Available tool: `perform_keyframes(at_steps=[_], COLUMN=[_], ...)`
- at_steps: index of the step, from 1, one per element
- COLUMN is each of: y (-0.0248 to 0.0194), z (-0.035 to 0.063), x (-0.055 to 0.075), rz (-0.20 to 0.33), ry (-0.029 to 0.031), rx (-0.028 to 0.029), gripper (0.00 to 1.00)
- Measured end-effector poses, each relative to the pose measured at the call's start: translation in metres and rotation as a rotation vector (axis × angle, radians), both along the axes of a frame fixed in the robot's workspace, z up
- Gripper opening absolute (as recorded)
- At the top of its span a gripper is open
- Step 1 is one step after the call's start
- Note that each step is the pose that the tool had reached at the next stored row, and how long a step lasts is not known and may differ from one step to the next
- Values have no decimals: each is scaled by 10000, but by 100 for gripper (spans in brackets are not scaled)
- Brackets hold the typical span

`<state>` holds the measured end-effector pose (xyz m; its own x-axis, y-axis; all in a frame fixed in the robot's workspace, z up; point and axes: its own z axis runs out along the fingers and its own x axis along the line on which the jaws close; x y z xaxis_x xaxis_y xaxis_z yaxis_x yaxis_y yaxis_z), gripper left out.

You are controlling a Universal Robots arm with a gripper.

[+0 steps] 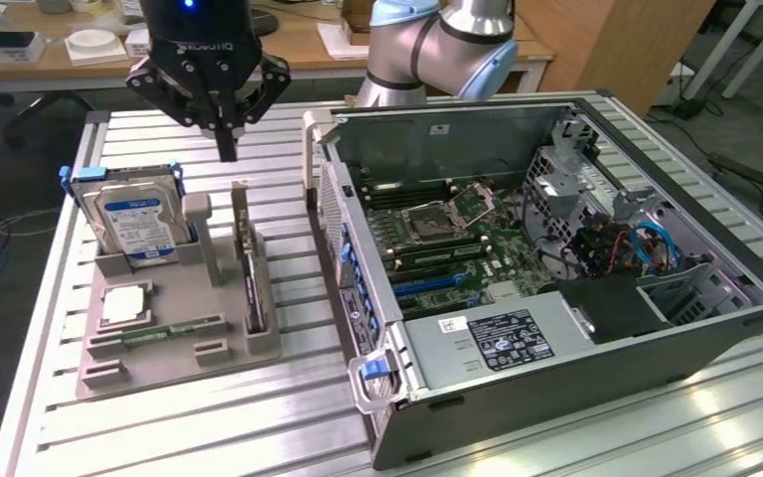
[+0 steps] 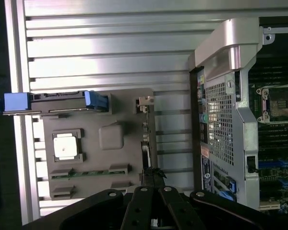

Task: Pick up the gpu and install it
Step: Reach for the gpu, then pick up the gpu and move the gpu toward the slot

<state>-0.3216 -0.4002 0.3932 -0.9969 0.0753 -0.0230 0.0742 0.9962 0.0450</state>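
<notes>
Gripper (image 1: 228,147) hangs w/ jaws pressed shut, tips together, nothing btwn them. The gpu (image 1: 250,266) is below the jaws and clear of them, not touched. It stands on edge in a slot of the grey holder tray (image 1: 170,373), running from just under the tips toward the near end of the tray. In the wrist view the closed tips (image 2: 153,173) line up over the card's thin top edge (image 2: 145,143).

Other bits in the tray, all off to the exterior view's left of the jaws:
- Hard drive (image 1: 136,221) w/ blue-white label, upright, lower than the tips.
- Square cpu chip (image 1: 128,304), flat in its pocket, further down and nearer.
- Green memory stick (image 1: 170,328), lying flat just in front of the chip.

The open pc case (image 1: 647,328) sits to the exterior view's right of the jaws on the ribbed metal table (image 1: 156,437), close beside the tray, its motherboard (image 1: 488,238) exposed.
</notes>
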Motion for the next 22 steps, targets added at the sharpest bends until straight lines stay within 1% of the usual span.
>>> perform_keyframes(at_steps=[3,15,17,18,19,22], y=[0,0,0,0,0,0], z=[0,0,0,0,0,0], x=[-32,-32,-32,-32,-32,-32], rz=[-1,0,0,0,0,-1], ry=[0,0,0,0,0,0], rx=[0,0,0,1,0,0], gripper=[10,10,11,17,17,35])
